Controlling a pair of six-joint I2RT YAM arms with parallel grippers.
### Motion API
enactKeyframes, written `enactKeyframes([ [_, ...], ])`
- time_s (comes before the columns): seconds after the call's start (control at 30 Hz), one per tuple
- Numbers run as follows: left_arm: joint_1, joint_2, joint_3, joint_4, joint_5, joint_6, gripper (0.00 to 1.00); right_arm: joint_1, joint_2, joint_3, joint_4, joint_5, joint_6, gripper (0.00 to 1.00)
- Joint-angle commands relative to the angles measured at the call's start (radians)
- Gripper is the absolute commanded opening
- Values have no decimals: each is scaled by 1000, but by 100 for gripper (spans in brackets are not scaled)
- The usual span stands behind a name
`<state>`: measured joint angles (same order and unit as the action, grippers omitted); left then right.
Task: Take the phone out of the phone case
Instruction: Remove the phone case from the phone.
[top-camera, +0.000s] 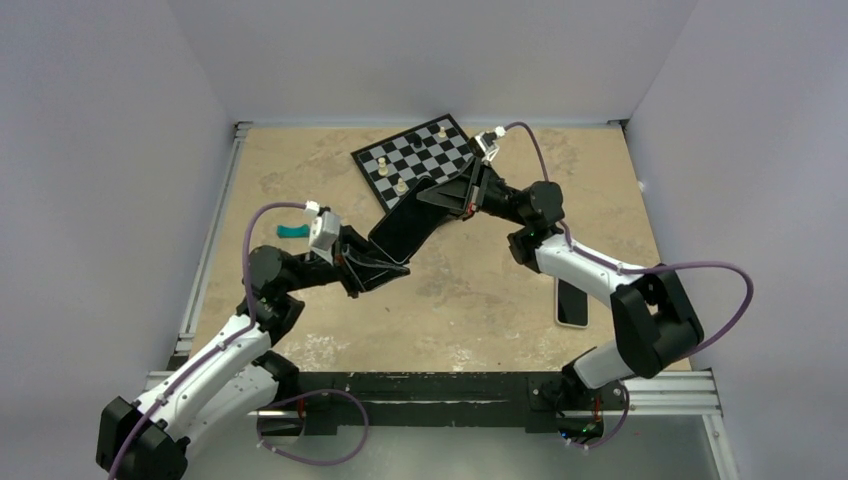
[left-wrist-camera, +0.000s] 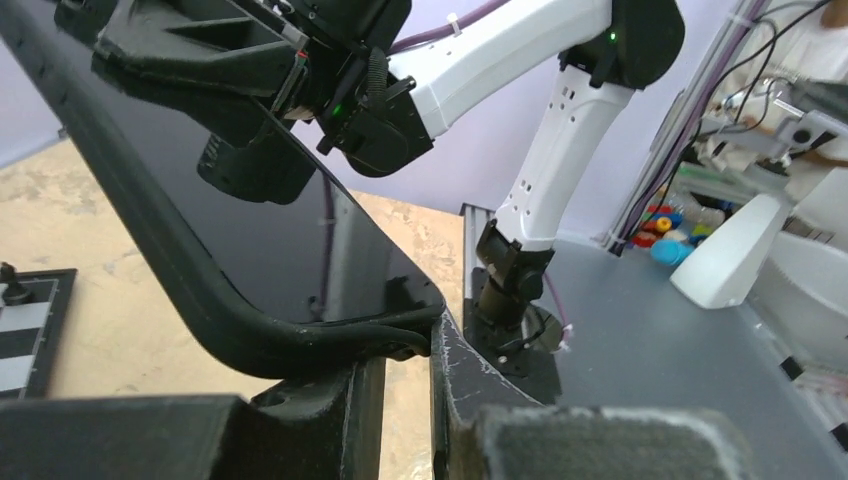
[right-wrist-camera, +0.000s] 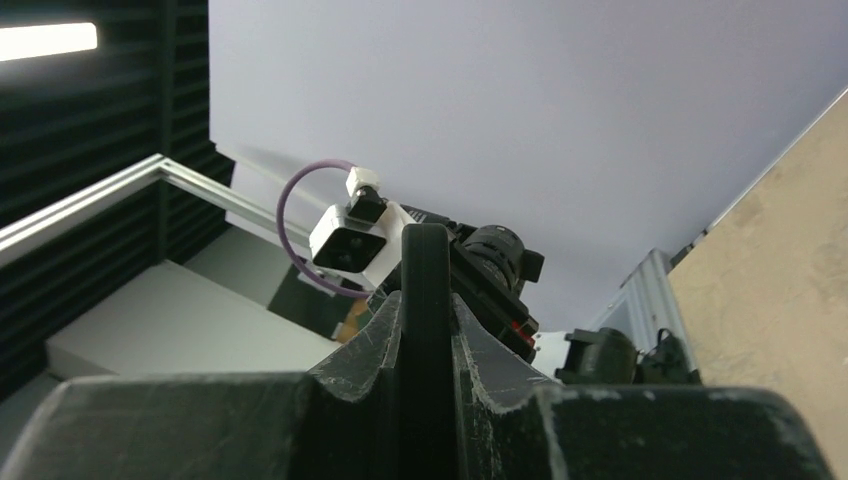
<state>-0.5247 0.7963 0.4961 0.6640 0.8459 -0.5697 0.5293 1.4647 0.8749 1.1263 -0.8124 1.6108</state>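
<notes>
Phone case (top-camera: 415, 215) with a phone in it: black slab, tilted, held off the surface (top-camera: 480, 290) between both arms; its face looks glossy in the left wrist view, possibly glass.
Left claw (top-camera: 372, 265): clamped on the case's lower end.
Right claw (top-camera: 463, 193): narrow, gripping the upper end.
Other phone: flat on the surface, white-rimmed, screen up, beside the right arm, well apart from the case.
Chessboard (top-camera: 420, 155): far centre, few pieces.

Two phones (top-camera: 572, 302), one phone case (top-camera: 405, 228), one chessboard (top-camera: 450, 160) with four chess pieces (top-camera: 401, 186), one teal thing (top-camera: 293, 232), and two robot arms (top-camera: 225, 350).
</notes>
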Motion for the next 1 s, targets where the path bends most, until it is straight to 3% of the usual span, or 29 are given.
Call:
enactKeyframes([
  [0.0,0,14,66,-17,-66,180,0,51,17,23,97,-140,176,0],
  [0.2,8,29,41,-38,-183,182,0,51,17,15,184,-133,231,0],
  [0.33,9,59,56,-84,-277,104,0,52,2,-2,210,-122,225,0],
  [0.47,21,60,29,-217,-405,-105,0,52,42,1,452,-75,358,0],
  [0.6,37,-3,-107,-160,-512,-372,0,52,42,-3,513,-40,375,0],
  [0.7,44,2,-164,-12,-496,-549,1,52,56,-7,580,-25,405,0],
  [0.8,45,67,-110,58,-336,-590,2,51,61,-6,574,-32,398,0],
  [0.87,44,85,-46,-10,-221,-527,12,50,60,0,562,-58,363,0],
  [0.9,43,78,-24,-45,-178,-475,21,44,50,0,507,-69,331,0],
  [0.97,44,33,-6,-191,-138,-372,49,20,11,0,366,-86,198,0],
])
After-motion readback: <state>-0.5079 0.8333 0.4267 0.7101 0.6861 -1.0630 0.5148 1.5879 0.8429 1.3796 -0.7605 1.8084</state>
